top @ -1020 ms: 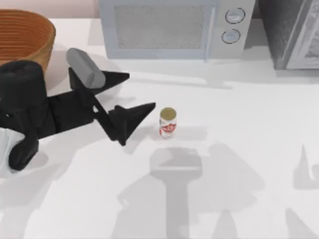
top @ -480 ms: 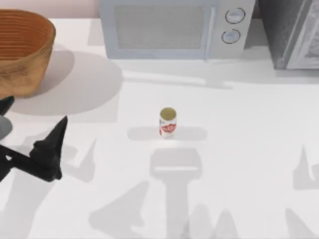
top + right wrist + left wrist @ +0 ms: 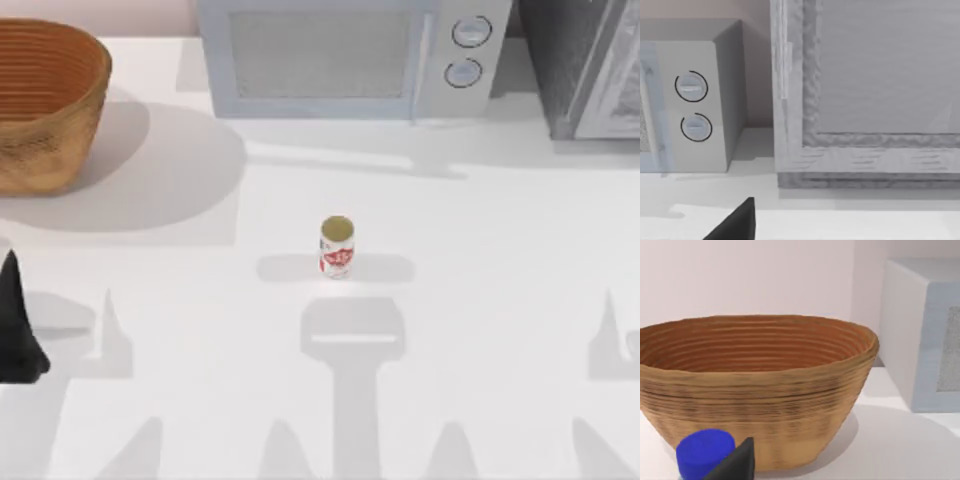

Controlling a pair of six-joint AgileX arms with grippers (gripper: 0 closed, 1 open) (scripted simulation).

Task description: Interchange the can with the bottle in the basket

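Note:
The can [image 3: 337, 247], white with red markings and a gold top, stands upright alone in the middle of the table. The wicker basket [image 3: 45, 100] sits at the far left back corner. My left gripper [image 3: 15, 325] is at the table's left edge, well in front of the basket and far from the can. In the left wrist view the bottle's blue cap [image 3: 705, 454] sits right against my left gripper [image 3: 736, 467], which is not holding the bottle, with the basket's wall [image 3: 760, 390] close ahead. A dark part of my right gripper [image 3: 737, 222] shows in the right wrist view.
A grey-white microwave [image 3: 350, 55] stands along the back edge, its two dials [image 3: 692, 107] in the right wrist view. A grey cabinet [image 3: 590, 65] fills the back right corner. Open tabletop [image 3: 480, 330] surrounds the can.
My left arm has swung away from beside the can to the table's left edge, holding nothing. The can has not moved.

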